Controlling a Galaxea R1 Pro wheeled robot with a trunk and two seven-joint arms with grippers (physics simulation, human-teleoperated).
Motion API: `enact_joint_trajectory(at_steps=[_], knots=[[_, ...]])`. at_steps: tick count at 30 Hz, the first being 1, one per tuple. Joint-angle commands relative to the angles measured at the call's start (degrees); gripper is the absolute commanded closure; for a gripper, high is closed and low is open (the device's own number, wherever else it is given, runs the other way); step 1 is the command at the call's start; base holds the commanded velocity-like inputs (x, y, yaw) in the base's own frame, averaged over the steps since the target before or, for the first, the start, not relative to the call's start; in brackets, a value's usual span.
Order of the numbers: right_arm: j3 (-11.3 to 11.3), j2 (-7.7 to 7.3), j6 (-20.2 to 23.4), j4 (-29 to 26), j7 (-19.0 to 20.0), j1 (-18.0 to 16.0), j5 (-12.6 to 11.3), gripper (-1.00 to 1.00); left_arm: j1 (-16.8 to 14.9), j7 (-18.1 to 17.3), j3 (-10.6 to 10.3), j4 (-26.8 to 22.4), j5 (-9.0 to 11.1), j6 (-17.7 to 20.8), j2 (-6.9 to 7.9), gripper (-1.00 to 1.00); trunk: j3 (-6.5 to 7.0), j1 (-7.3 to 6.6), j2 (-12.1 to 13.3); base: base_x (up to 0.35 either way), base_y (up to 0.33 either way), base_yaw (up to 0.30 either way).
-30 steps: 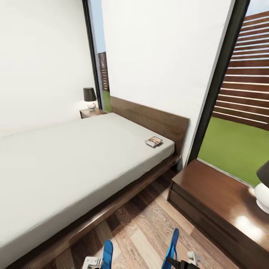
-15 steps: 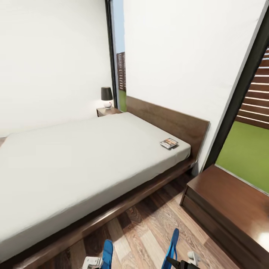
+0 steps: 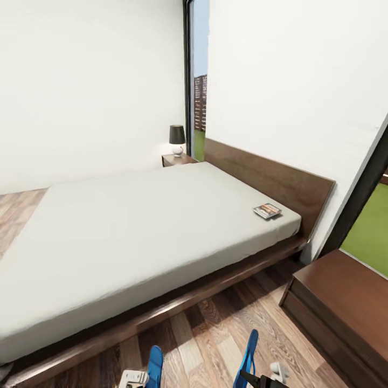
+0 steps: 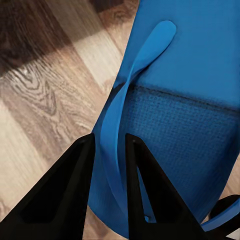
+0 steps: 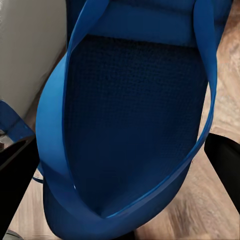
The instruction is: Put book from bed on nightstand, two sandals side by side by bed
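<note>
We're holding two sandals, left tool [image 4: 107, 187] clamping one sandal [image 4: 180, 115], right tool [image 5: 120, 165] gripping the other [image 5: 135, 110]; one book [image 3: 267, 210] lying on bed [image 3: 134, 226], lettering unreadable.

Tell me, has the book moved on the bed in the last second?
No. The book lies by the same corner of the bed, near the headboard; its shift across the head view is the camera turning.

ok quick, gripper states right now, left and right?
Left gripper: closed on the strap of a blue sandal.
Right gripper: holding the other blue sandal, fingers at either side of it.
</note>
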Motion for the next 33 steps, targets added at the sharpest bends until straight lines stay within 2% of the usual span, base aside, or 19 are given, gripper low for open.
enact_joint_trajectory(at_steps=[1,33], knots=[[-0.1,-0.01,-0.4,0.2,0.2,-0.1,0.0,1.0,0.0,0.1,0.5,0.1,-0.7,-0.3,0.01,1.0,-0.05,-0.01,0.0,0.0,0.0,0.269],[-0.1,-0.01,-0.4,0.2,0.2,-0.1,0.0,1.0,0.0,0.1,0.5,0.1,-0.7,-0.3,0.01,1.0,-0.05,-0.01,0.0,0.0,0.0,0.269]])
